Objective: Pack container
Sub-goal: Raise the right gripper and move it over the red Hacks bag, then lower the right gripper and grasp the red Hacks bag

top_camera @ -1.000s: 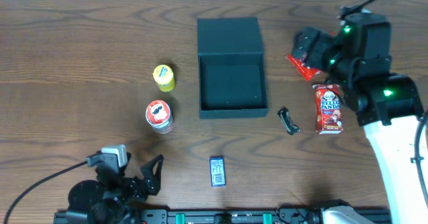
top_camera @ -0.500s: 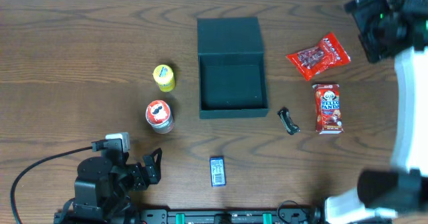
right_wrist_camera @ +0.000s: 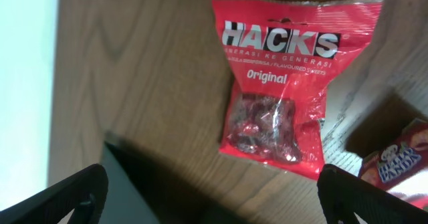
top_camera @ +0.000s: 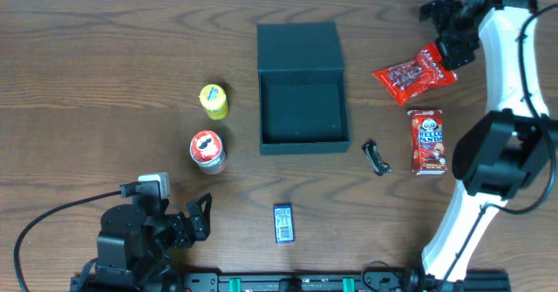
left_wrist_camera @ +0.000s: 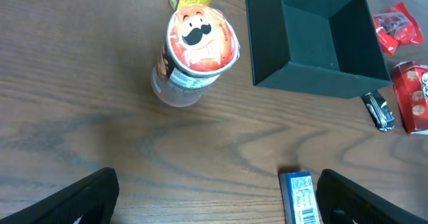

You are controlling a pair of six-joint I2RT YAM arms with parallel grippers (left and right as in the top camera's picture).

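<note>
The dark teal container [top_camera: 303,146] stands open at the table's middle, its lid [top_camera: 299,46] raised behind it and nothing inside. My right gripper [top_camera: 446,30] hangs open at the far right, just beyond a red Hacks candy bag [top_camera: 415,74]. In the right wrist view, that gripper [right_wrist_camera: 217,197] has the Hacks bag [right_wrist_camera: 284,83] ahead of its fingers and a corner of the container [right_wrist_camera: 127,184] below. My left gripper [top_camera: 200,220] rests open near the front left. The left gripper [left_wrist_camera: 217,200] faces a moustache-lidded crisp can [left_wrist_camera: 197,53] and the container [left_wrist_camera: 314,80].
A yellow can [top_camera: 214,101] and the crisp can [top_camera: 208,151] stand left of the container. A blue pack [top_camera: 283,223] lies in front of it. A black clip [top_camera: 376,158] and a red Hello Panda box [top_camera: 427,141] lie to its right. The table's far edge [right_wrist_camera: 27,83] is close to the right gripper.
The right arm has moved from over the Hacks bag to just beyond it, turning its gripper back toward the bag. The left arm shifted slightly, then held still.
</note>
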